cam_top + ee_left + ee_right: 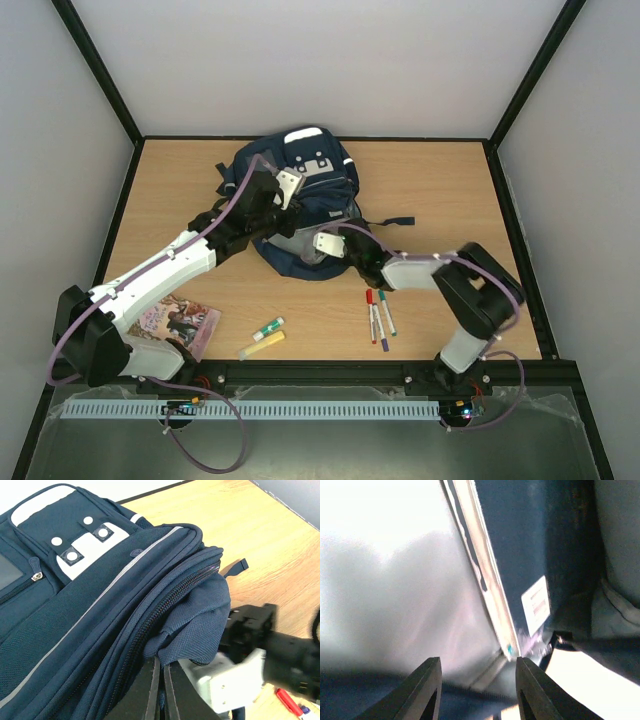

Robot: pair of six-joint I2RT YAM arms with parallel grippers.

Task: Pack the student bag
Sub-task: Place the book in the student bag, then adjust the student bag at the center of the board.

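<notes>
Closest to the camera runs a white slotted rail along the near edge, with the two arm bases bolted just behind it. Beyond it lies a light wooden bench, edged by a black frame and closed in by plain pale walls. The navy backpack lies at the far middle of the bench, its main zip open toward the arms. The left pincer is clamped tight on a fold of the backpack's fabric at the zip edge. The right pincer reaches into the backpack's near end, jaws apart with nothing between them. On the near part of the bench lie a picture book at the left, two pale sticks in the middle and three markers to the right, all apart from the backpack.
</notes>
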